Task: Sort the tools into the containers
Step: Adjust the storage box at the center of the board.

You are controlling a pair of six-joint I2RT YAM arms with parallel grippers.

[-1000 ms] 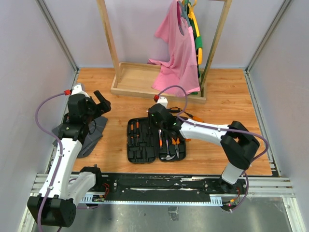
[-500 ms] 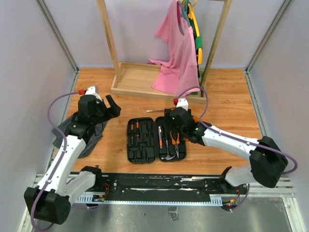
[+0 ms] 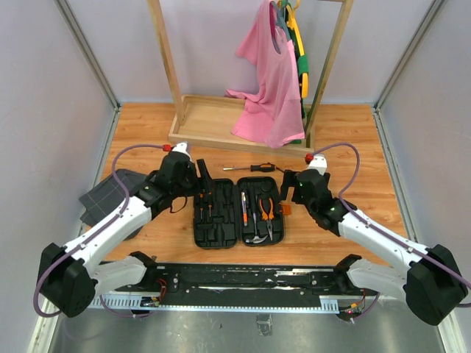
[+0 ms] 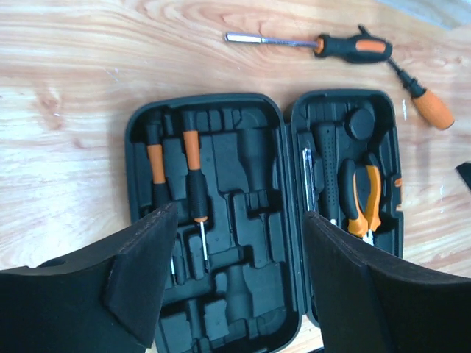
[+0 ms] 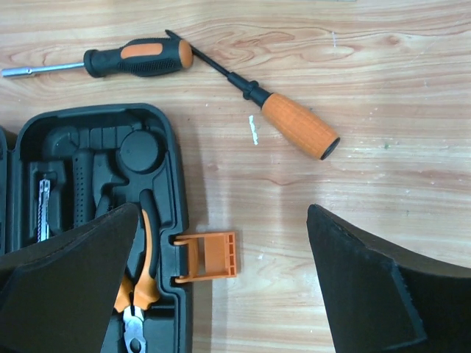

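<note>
The black tool case lies open on the wooden floor. Its left half holds two screwdrivers. Its right half holds pliers and other tools, and its orange latch is folded out. Two more tools lie loose behind the case: a black-and-orange nut driver and an orange-handled screwdriver. My left gripper hangs open above the case's left half, holding nothing. My right gripper stands open just right of the case, above the latch, also with nothing in it.
A dark grey grid-patterned fabric lies at the left wall. A wooden clothes rack with a tray base and a pink shirt stands at the back. Bare floor lies right of the case.
My left arm swung from over the grey fabric to above the case's left half. My right arm drew back from the case's right half to its right side, and its jaws opened.
</note>
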